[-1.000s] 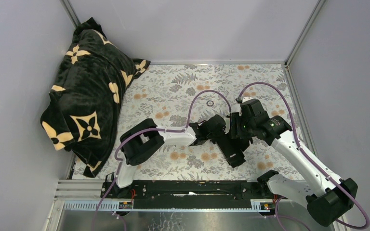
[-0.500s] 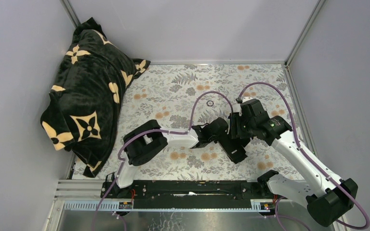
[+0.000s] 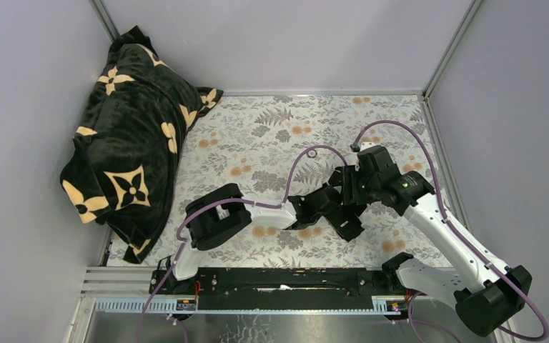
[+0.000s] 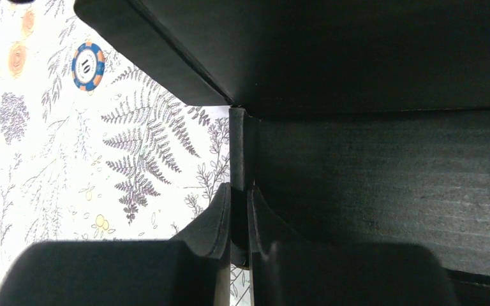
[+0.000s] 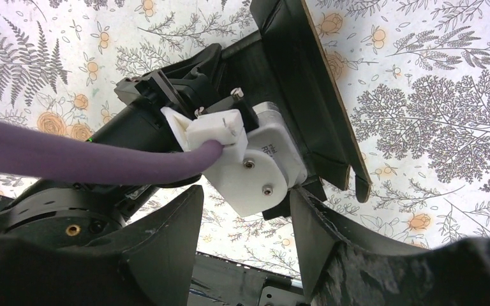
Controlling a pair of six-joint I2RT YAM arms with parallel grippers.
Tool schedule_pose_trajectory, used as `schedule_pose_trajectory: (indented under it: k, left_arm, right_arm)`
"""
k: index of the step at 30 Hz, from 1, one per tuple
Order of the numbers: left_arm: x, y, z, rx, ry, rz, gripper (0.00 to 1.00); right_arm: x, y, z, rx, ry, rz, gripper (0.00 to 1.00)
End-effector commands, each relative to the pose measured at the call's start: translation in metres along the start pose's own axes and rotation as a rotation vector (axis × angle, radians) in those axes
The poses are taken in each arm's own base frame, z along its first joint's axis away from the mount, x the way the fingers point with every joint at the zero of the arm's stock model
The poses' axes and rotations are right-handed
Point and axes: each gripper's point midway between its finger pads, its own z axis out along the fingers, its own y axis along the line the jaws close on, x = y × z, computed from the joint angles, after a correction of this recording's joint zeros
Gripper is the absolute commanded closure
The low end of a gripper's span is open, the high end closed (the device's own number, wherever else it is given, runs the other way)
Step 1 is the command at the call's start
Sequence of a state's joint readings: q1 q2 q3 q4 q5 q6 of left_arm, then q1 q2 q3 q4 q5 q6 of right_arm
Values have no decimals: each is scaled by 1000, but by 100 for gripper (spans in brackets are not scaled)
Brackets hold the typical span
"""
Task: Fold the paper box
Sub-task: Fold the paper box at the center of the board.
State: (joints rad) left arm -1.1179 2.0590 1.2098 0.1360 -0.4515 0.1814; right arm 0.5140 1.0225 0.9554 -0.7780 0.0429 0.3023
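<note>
Left gripper (image 4: 238,191) pinches a thin wall of the paper box (image 4: 370,159), right of centre on the floral table (image 3: 257,136); right gripper (image 5: 244,194) gapes wide, holding nothing, just above; beyond, a blue-orange chip (image 4: 88,65) reads "10".

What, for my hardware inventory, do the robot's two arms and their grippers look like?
The left arm and right arm have white tubular links between bulky black joint housings. A thick purple cable loops along each. The left gripper and right gripper have matte black curved fingers; a white screwed bracket sits at the left wrist.
</note>
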Motion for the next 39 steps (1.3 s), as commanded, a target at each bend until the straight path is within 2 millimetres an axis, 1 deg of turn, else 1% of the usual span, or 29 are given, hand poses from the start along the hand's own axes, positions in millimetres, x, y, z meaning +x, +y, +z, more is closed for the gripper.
schedule_pose_trajectory:
  k: [1, 6, 11, 15, 17, 18, 22, 25, 28, 32, 39]
  left_arm:
    - [16, 15, -4, -96, 29, 56, 91]
    - [17, 21, -8, -147, 13, 63, 91]
    - [15, 20, -11, -158, 2, 71, 91]
    - [15, 11, -12, -96, -13, 47, 90]
    - [17, 5, -11, -39, -18, 17, 90]
    - [14, 4, -13, -12, -31, -2, 90]
    - [13, -6, -14, 100, -42, -57, 83]
    - [14, -11, -15, 142, -39, -69, 78]
    - [15, -12, -15, 159, -38, -71, 75]
    - [12, -13, -17, 194, -49, -96, 72]
    - [4, -6, -21, 218, -75, -132, 68]
  right_arm:
    - [-21, 2, -14, 1, -65, -13, 40]
    - [-21, 1, -16, 5, -70, -12, 40]
    - [-20, -1, -17, 10, -71, -9, 40]
    - [-19, -2, -19, 12, -72, -7, 40]
    - [-19, -2, -20, 13, -71, -7, 40]
    - [-18, -3, -21, 16, -72, -6, 40]
    - [-17, -4, -23, 18, -71, -6, 39]
    - [-16, -3, -24, 16, -72, -6, 39]
    - [-15, -3, -24, 12, -71, -4, 39]
    - [-15, -3, -24, 10, -71, -3, 39]
    - [-15, -3, -25, 8, -73, -4, 38]
